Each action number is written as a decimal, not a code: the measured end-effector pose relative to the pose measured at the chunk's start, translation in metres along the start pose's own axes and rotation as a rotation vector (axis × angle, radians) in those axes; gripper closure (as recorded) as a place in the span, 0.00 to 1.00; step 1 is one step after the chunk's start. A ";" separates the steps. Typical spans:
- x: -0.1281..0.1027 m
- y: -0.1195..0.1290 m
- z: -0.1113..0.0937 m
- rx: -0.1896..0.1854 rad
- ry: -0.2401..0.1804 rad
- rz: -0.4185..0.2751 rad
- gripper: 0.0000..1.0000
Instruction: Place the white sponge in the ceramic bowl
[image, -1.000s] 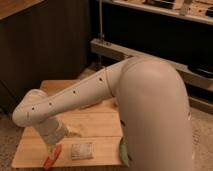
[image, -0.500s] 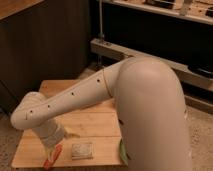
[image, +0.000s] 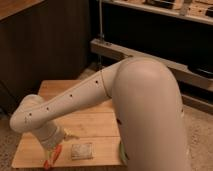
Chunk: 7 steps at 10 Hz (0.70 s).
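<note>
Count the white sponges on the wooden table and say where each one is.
1. The white sponge lies flat near the wooden table's front edge, just right of the gripper, which hangs low at front left. The arm may hide others.

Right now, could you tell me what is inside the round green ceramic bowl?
Only a sliver of the green ceramic bowl shows; the white robot arm covers its inside. The small square white sponge lies outside, on the wooden table; the hand hangs beside it.

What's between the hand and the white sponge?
A red object on the wooden table, seen in the camera view; the hand hangs close beside the white sponge.
</note>
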 end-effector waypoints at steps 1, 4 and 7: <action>0.001 -0.003 0.001 -0.002 0.000 -0.008 0.20; 0.003 -0.004 0.003 -0.006 0.000 -0.014 0.20; 0.003 -0.007 0.003 -0.009 0.000 -0.028 0.20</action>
